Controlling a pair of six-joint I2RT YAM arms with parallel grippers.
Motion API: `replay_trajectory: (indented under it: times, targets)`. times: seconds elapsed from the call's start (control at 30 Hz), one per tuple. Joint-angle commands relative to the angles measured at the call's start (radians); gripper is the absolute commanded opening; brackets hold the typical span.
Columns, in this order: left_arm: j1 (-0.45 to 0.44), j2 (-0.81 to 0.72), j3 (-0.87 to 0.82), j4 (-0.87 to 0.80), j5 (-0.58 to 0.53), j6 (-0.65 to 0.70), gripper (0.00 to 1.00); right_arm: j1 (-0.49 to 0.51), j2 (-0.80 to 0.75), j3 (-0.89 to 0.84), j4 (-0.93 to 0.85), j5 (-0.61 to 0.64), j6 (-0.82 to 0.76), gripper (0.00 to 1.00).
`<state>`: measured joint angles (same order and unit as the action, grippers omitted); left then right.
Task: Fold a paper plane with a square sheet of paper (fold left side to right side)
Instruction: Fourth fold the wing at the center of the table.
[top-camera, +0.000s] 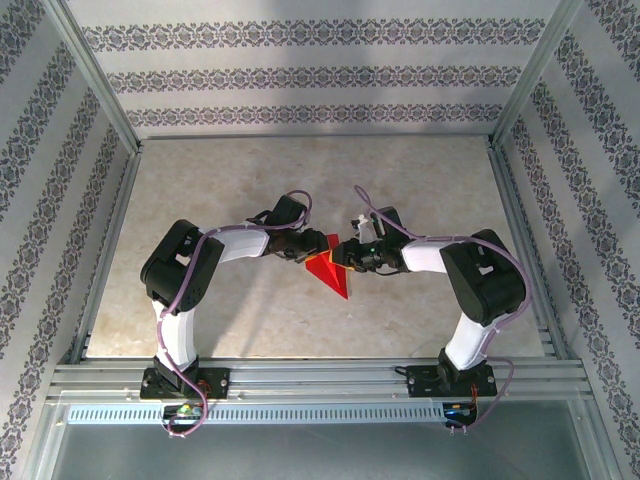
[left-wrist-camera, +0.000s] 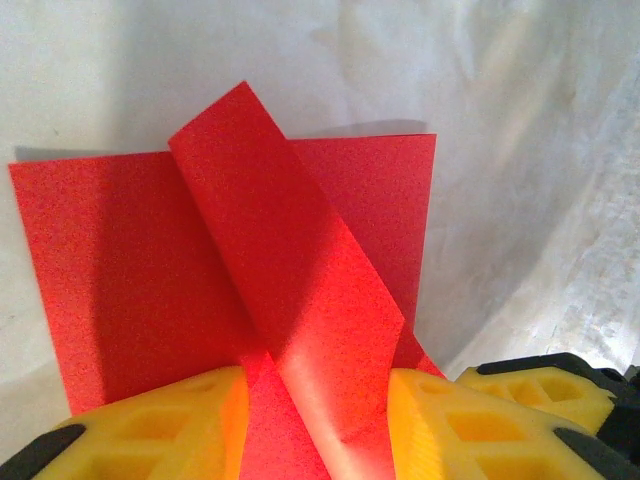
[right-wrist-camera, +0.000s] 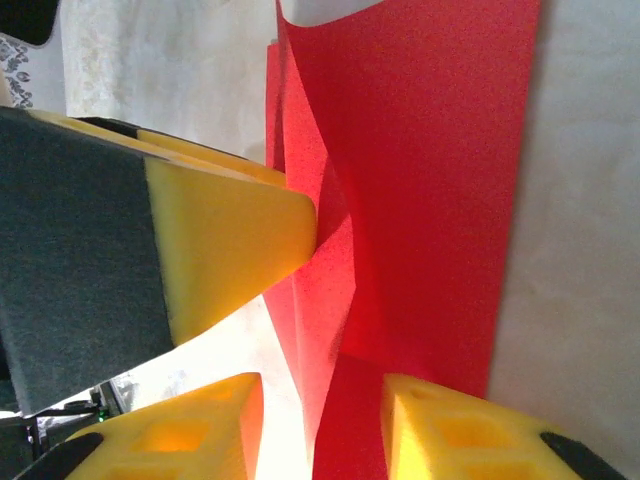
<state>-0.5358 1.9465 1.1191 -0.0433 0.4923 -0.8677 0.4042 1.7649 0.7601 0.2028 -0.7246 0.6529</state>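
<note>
The red paper (top-camera: 329, 271) lies on the table between both grippers, partly folded into a wedge that points toward the near edge. In the left wrist view the paper (left-wrist-camera: 120, 260) lies flat, and one flap (left-wrist-camera: 290, 280) rises at a slant between my left gripper's (left-wrist-camera: 315, 425) spread yellow fingers. My left gripper (top-camera: 303, 246) is open at the paper's left edge. My right gripper (top-camera: 351, 257) is open at the right edge, with a raised crease of the paper (right-wrist-camera: 430, 150) standing in the gap of that gripper (right-wrist-camera: 318, 430). A left finger (right-wrist-camera: 220, 240) touches the crease.
The beige table (top-camera: 300, 170) is ringed by patterned walls and metal posts. An aluminium rail (top-camera: 320, 377) with both arm bases runs along the near edge. Bare table surface lies behind and in front of the paper.
</note>
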Motion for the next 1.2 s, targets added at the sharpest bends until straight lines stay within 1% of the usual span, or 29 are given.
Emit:
replay_trajectory:
  times: [0.0, 0.2, 0.57, 1.17]
  targets:
    - [-0.014, 0.028, 0.011, -0.040, -0.020, 0.025, 0.42, 0.008, 0.015, 0.022, 0.027, -0.018, 0.011, 0.35]
    - [-0.015, 0.028, 0.014, -0.041, -0.019, 0.025, 0.43, 0.004, 0.018, 0.022, 0.023, -0.017, 0.011, 0.26]
    - [-0.015, 0.028, 0.014, -0.047, -0.020, 0.027, 0.43, -0.011, 0.017, 0.022, -0.007, 0.008, 0.001, 0.04]
    - [-0.014, 0.027, 0.016, -0.055, -0.022, 0.034, 0.43, -0.015, 0.013, 0.045, -0.084, 0.106, -0.048, 0.02]
